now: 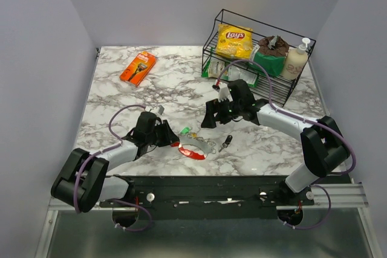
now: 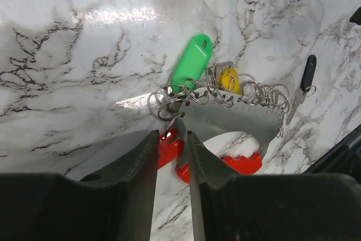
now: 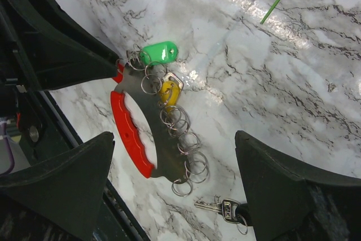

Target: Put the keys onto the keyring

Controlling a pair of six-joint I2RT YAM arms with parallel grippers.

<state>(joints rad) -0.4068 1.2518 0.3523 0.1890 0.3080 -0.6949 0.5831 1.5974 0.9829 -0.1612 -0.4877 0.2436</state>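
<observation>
The keyring (image 2: 237, 119) is a grey metal plate with a red curved side (image 3: 127, 128) and several split rings. It lies flat on the marble in front of the arms (image 1: 192, 148). A green tag (image 2: 192, 63) and a yellow-headed key (image 2: 229, 79) hang on its rings. A black-headed key (image 3: 225, 210) lies loose beside it (image 1: 227, 142). My left gripper (image 2: 172, 136) is closing on the keyring's corner, with the red end and the plate edge between its fingers. My right gripper (image 3: 175, 184) hovers open above the ring's far end and the loose key.
A black wire basket (image 1: 266, 25) at the back right holds a yellow Lay's bag (image 1: 234, 40), a green packet and a pump bottle (image 1: 295, 61). An orange package (image 1: 138, 67) lies at the back left. A thin green streak of reflected light shows on the marble.
</observation>
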